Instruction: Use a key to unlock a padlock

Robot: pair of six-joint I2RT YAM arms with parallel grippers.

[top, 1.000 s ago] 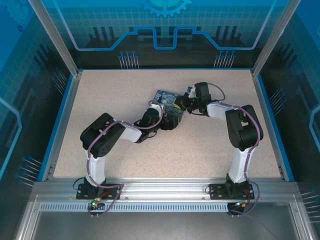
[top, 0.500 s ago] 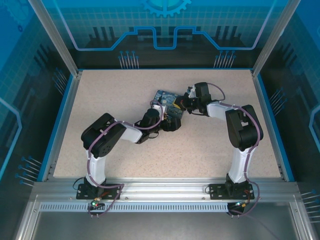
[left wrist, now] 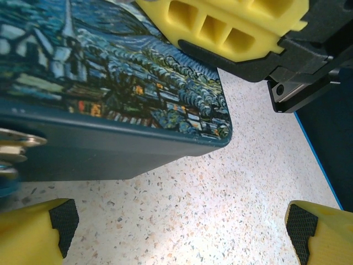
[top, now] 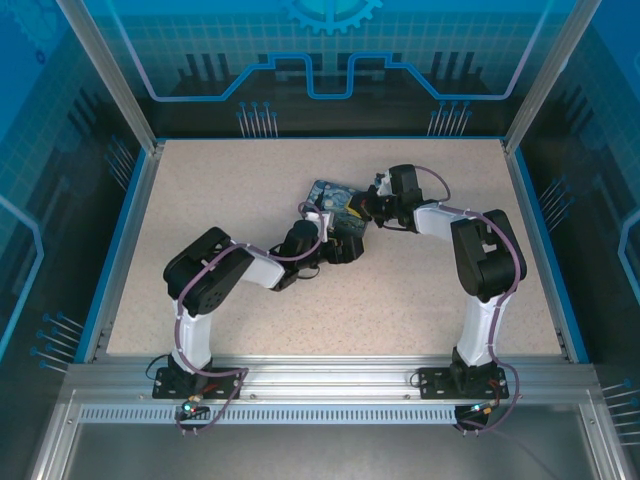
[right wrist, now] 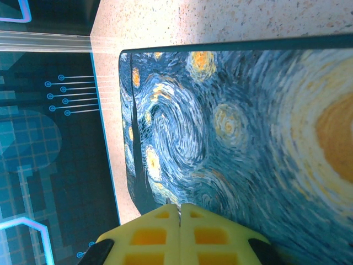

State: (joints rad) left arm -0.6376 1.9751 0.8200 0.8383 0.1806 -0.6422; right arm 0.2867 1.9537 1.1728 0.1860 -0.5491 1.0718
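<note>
The left arm (top: 215,275) lay low and stretched forward-right across the table (top: 200,190). The right arm (top: 485,255) folded at its elbow and reached back left, so both wrists met at the printed box (top: 335,200).

The left gripper (left wrist: 176,232) was spread wide. Its yellow fingertips (left wrist: 36,229) carried black ribbed pads and sat at the two lower corners of its wrist view, over the bare speckled beige tabletop just in front of the box's rounded corner.

The right gripper (right wrist: 180,212) had its ribbed yellow fingers pressed together along a thin seam. It rested over the glossy lid with its swirling night-sky painting. Whether anything was pinched between them I could not tell.

The box's side wall was plain dark blue. On it, at the left edge of the left wrist view, sat the padlock (left wrist: 10,152) (cut off by the frame): a silvery metal piece with a bluish bit below it. It was outside the spread fingers, just above the fingertip on that side.
</note>
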